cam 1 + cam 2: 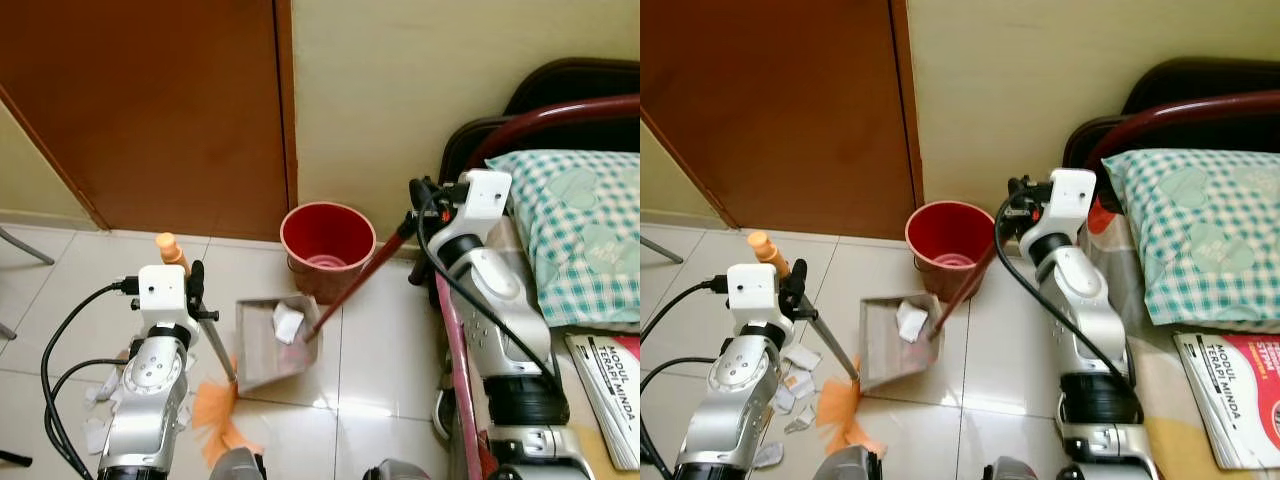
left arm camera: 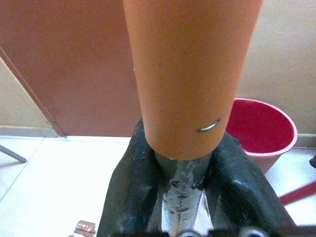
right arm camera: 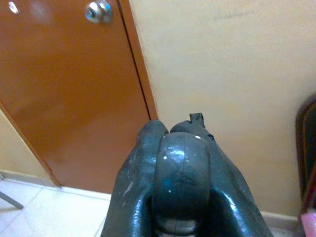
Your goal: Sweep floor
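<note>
The left gripper [image 2: 182, 168] clamps the broom [image 1: 205, 335], its handle slanting down from the orange cap to orange bristles on the floor [image 1: 60, 290], partly cut off below. The right gripper [image 1: 420, 195] closes around the dustpan [image 1: 270, 345] handle, which runs diagonally down to the pan before the red bucket [image 1: 328, 245]. Paper scraps [image 1: 795, 385] lie beside the broom.

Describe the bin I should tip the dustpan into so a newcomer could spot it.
Find the brown door. At the foot of the cream wall beside it stands the red bucket, open-topped, behind the grey dustpan; it is the only round red container on the floor.
</note>
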### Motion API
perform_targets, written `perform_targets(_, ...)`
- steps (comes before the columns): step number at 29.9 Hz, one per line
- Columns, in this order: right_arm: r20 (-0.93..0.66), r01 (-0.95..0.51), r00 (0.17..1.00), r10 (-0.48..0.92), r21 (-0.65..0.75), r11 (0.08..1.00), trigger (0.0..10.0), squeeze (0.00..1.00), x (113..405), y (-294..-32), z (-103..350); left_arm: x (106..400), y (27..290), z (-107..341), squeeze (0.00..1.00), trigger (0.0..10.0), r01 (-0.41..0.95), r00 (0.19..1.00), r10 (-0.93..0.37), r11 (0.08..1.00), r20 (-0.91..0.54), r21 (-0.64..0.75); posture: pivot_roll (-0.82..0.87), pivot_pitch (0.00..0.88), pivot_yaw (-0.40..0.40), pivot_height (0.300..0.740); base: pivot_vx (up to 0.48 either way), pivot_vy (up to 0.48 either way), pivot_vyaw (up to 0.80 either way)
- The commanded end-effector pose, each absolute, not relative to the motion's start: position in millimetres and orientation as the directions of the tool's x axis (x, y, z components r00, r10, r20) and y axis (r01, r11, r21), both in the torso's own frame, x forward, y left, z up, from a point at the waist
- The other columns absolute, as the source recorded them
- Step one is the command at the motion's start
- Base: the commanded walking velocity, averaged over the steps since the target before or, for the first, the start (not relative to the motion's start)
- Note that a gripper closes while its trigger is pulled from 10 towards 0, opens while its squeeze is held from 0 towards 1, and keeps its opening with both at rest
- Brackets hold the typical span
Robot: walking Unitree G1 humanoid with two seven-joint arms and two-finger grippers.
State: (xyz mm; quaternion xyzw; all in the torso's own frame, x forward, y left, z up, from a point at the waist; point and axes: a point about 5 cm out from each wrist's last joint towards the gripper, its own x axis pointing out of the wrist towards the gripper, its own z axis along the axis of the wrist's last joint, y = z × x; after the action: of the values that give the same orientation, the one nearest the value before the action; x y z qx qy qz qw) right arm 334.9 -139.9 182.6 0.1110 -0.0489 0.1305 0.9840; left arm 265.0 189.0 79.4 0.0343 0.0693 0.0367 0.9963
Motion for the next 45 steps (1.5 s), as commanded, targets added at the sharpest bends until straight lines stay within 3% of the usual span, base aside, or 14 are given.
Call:
perform_targets(1,0.214,-0.327,0.935,0.283,0.210,0.921,10.0,0.00,338.3,-134.1,208.7,260.1,195.2,64.4,0.00,10.0,-0.099,0.970,0.121,0.989,-0.212,0.113,-0.03,0.092,-0.009,0.740,0.000,0.000,0.00)
perform_targets(15,0.424,-0.325,0.874,0.235,0.153,0.933,10.0,0.00,358.7,-130.2,283.9,262.6,189.9,64.9,0.00,10.0,-0.086,0.973,0.106,0.991,-0.207,0.103,-0.03,0.082,-0.007,0.740,0.000,0.000,0.00)
perform_targets(24,0.595,-0.226,0.759,0.265,-0.142,0.964,10.0,0.00,355.5,-121.4,327.1,264.4,185.8,64.9,0.00,10.0,-0.070,0.974,0.089,0.993,-0.208,0.097,-0.03,0.084,-0.002,0.740,0.000,0.000,0.00)
perform_targets(29,0.614,-0.165,0.707,0.351,-0.339,0.926,10.0,0.00,352.2,-98.2,314.3,264.8,180.4,65.0,0.00,10.0,-0.056,0.975,0.074,0.995,-0.208,0.088,-0.02,0.090,-0.001,0.740,0.000,0.000,0.00)
perform_targets(31,0.612,-0.164,0.703,0.363,-0.357,0.920,10.0,0.00,351.6,-95.2,311.6,264.8,180.1,65.0,0.00,10.0,-0.055,0.975,0.073,0.995,-0.208,0.087,-0.02,0.090,-0.001,0.740,0.000,0.000,0.00)
perform_targets(36,0.547,-0.174,0.666,0.507,-0.547,0.819,10.0,0.00,341.8,-64.6,267.8,265.0,177.9,66.5,0.00,10.0,-0.052,0.978,0.067,0.995,-0.199,0.080,-0.02,0.095,-0.007,0.740,0.000,0.000,0.00)
perform_targets(42,0.471,-0.246,0.615,0.632,-0.646,0.722,10.0,0.00,328.2,-42.9,236.9,265.0,175.6,66.4,0.00,10.0,-0.049,0.978,0.063,0.996,-0.198,0.075,-0.02,0.097,-0.008,0.740,0.000,0.000,0.00)
perform_targets(45,0.479,-0.239,0.606,0.635,-0.652,0.720,10.0,0.00,327.5,-42.7,236.4,265.2,174.7,65.9,0.00,10.0,-0.047,0.978,0.061,0.996,-0.199,0.075,-0.02,0.097,-0.008,0.740,0.000,0.000,0.00)
